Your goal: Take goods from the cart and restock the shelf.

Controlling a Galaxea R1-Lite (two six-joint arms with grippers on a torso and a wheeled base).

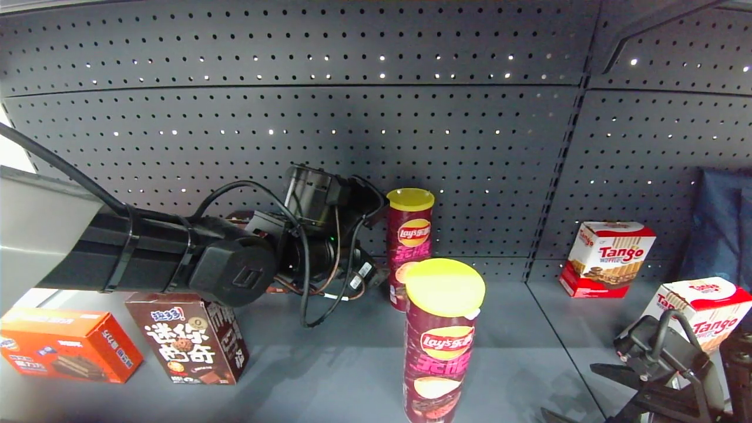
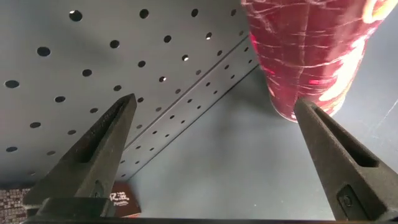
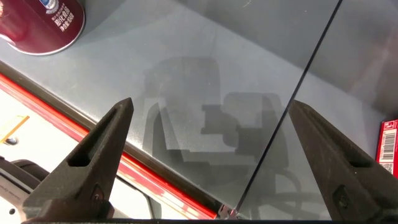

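Observation:
Two dark red chip cans with yellow lids stand upright on the grey shelf (image 1: 329,376). The rear can (image 1: 409,247) is close to the pegboard back wall, and the front can (image 1: 440,341) is near the shelf's edge. My left arm (image 1: 176,258) reaches in from the left, its wrist just beside the rear can. My left gripper (image 2: 214,102) is open and holds nothing; the rear can (image 2: 305,56) stands just off one fingertip. My right gripper (image 1: 567,389) hangs open and empty low at the right, over the shelf floor by its red front edge strip (image 3: 93,134).
An orange box (image 1: 64,343) and a brown cookie box (image 1: 194,338) stand at the front left under my left arm. Two red-and-white wafer boxes (image 1: 608,258) (image 1: 699,311) stand on the right section, with a blue bag (image 1: 722,223) behind them. Bare shelf floor lies between the cans and the wafer boxes.

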